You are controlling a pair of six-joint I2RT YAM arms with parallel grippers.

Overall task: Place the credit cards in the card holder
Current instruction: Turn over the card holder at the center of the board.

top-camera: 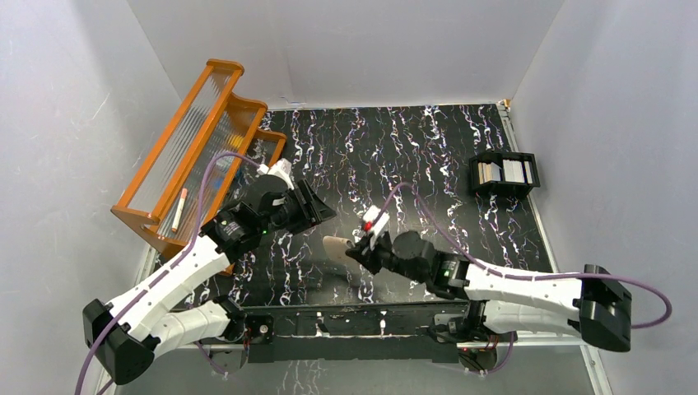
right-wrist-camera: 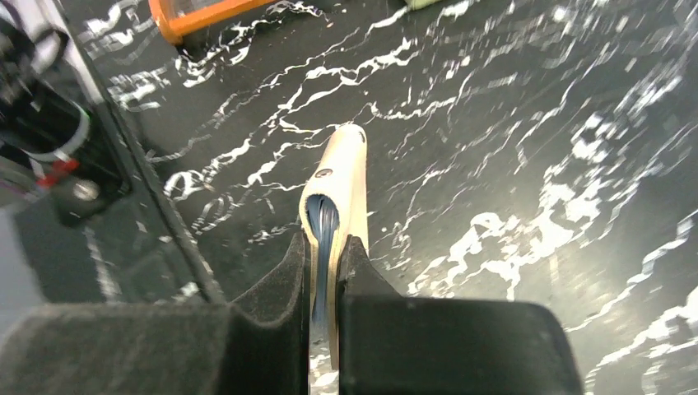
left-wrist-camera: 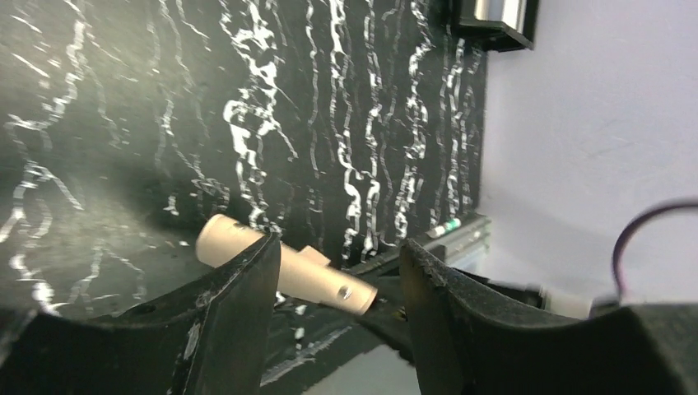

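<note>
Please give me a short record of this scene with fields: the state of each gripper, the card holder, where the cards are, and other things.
right gripper: shut on the card holder, gripping its edge
left gripper: open, holds nothing, close to the card holder
card holder state: folded, something blue shows inside
cards: pale ones in the black tray, far right of the table
other: orange rack at the far left
</note>
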